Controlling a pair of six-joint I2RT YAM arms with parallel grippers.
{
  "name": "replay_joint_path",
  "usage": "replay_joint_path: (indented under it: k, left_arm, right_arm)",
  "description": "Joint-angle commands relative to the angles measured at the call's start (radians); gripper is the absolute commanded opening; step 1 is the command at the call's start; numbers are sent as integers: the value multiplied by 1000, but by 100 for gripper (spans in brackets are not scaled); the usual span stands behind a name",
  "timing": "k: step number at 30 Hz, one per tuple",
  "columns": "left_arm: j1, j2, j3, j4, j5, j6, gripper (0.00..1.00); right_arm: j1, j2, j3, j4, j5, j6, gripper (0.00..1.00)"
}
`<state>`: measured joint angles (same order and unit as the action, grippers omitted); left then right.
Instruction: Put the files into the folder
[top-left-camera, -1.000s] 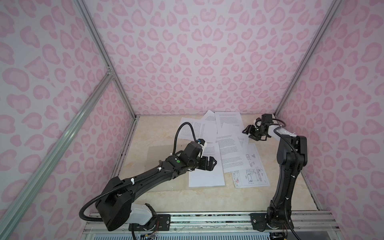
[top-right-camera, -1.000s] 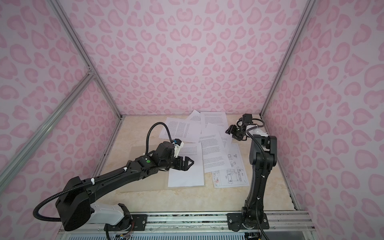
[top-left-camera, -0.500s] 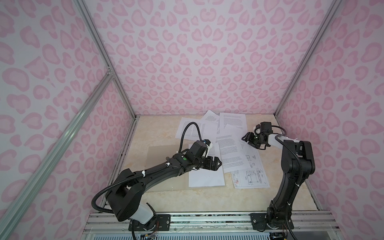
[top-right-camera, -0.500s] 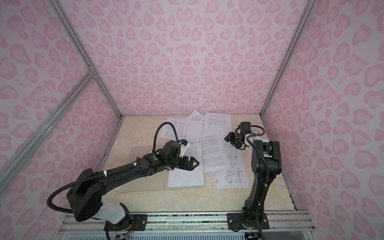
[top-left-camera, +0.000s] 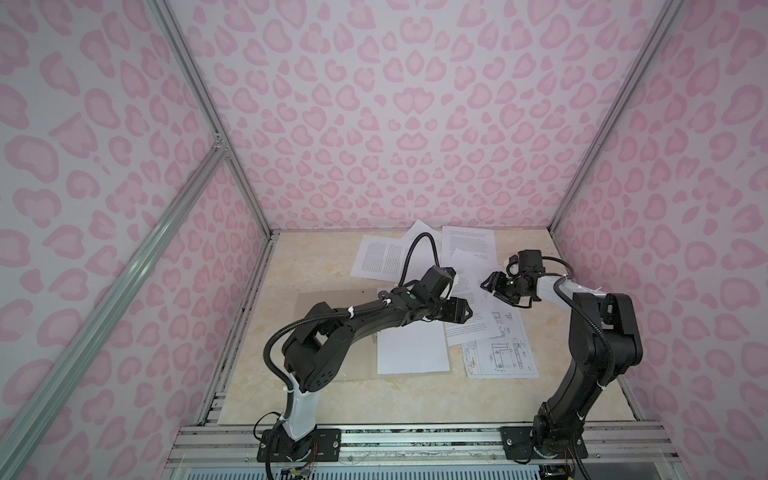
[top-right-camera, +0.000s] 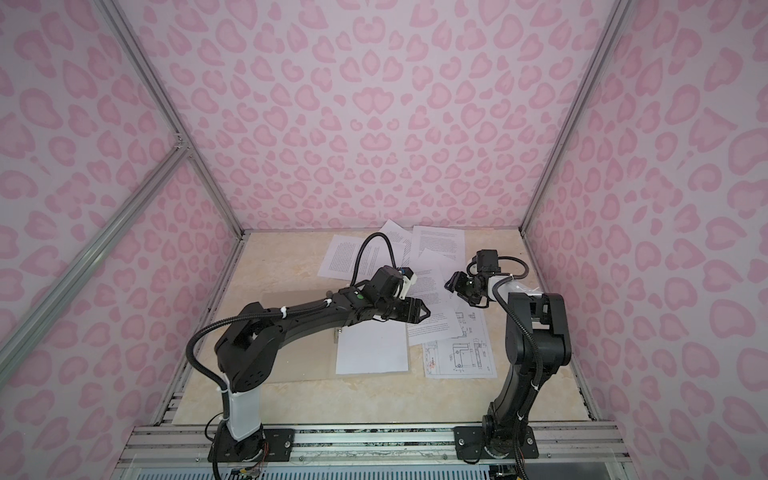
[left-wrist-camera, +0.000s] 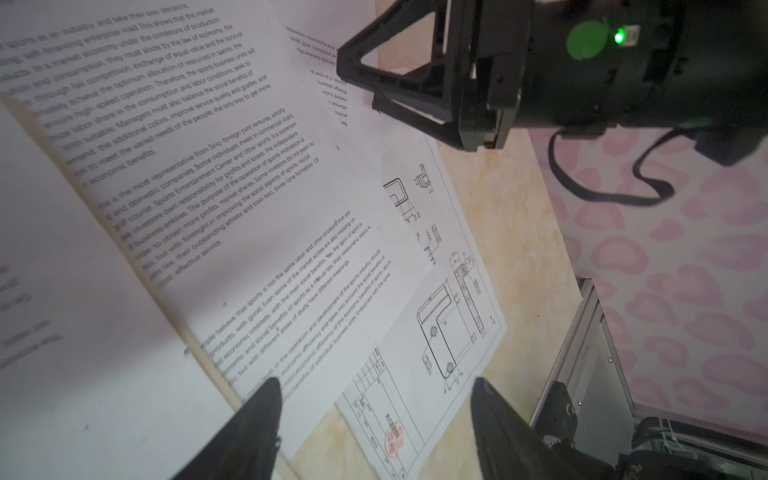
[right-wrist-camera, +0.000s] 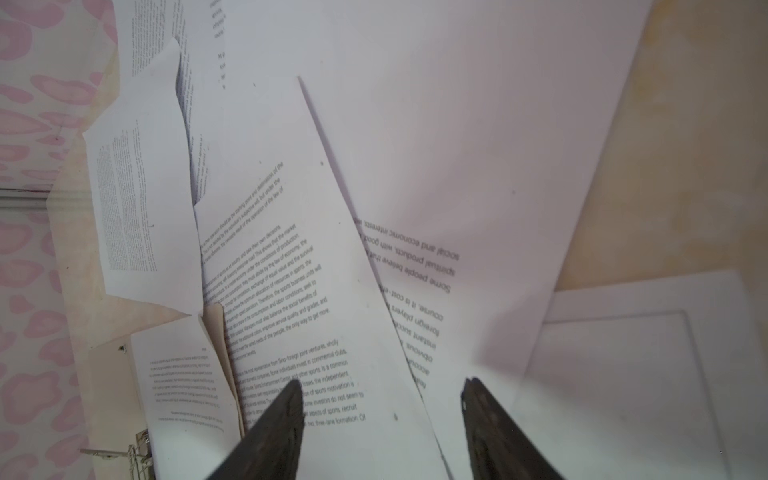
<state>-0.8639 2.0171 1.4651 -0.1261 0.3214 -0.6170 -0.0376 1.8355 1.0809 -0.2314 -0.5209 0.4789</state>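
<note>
The files lie scattered as several white printed sheets (top-left-camera: 467, 245) across the back and right of the table. One white sheet (top-left-camera: 411, 353) rests on the beige-grey folder (top-left-camera: 328, 300), which lies flat at centre left with its metal clip (right-wrist-camera: 133, 453) at one edge. A sheet with a line drawing (top-left-camera: 503, 357) lies at the front right, and the left wrist view shows its red stamp (left-wrist-camera: 395, 436). My left gripper (left-wrist-camera: 374, 388) hovers open over a text sheet (left-wrist-camera: 232, 187) and the drawing sheet. My right gripper (right-wrist-camera: 382, 388) hovers open over overlapping text sheets (right-wrist-camera: 299, 291), close to the left gripper (top-left-camera: 465, 311).
Pink patterned walls close in the cream marbled table (top-left-camera: 316, 257) on three sides. A metal rail (top-left-camera: 415, 432) with both arm bases runs along the front. The two grippers face each other a short way apart above the sheets.
My left gripper has reached further right over the sheets and its jaws have narrowed. My right gripper has come forward from the back right toward the overlapping sheets.
</note>
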Motion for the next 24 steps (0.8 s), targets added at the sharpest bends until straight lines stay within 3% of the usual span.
replay_joint_path:
  k: [1, 8, 16, 24]
  left_arm:
    - [0, 105, 110, 8, 27, -35, 60]
    - [1, 266, 220, -35, 29, -46, 51]
    - [5, 294, 190, -72, 5, -36, 50]
    - [7, 317, 163, -82, 7, -31, 49]
  right_arm:
    - [4, 2, -35, 6, -40, -1, 62]
    - [14, 34, -18, 38, -92, 6, 62]
    - [26, 60, -70, 60, -126, 42, 62]
    - [27, -31, -167, 113, -226, 118, 67]
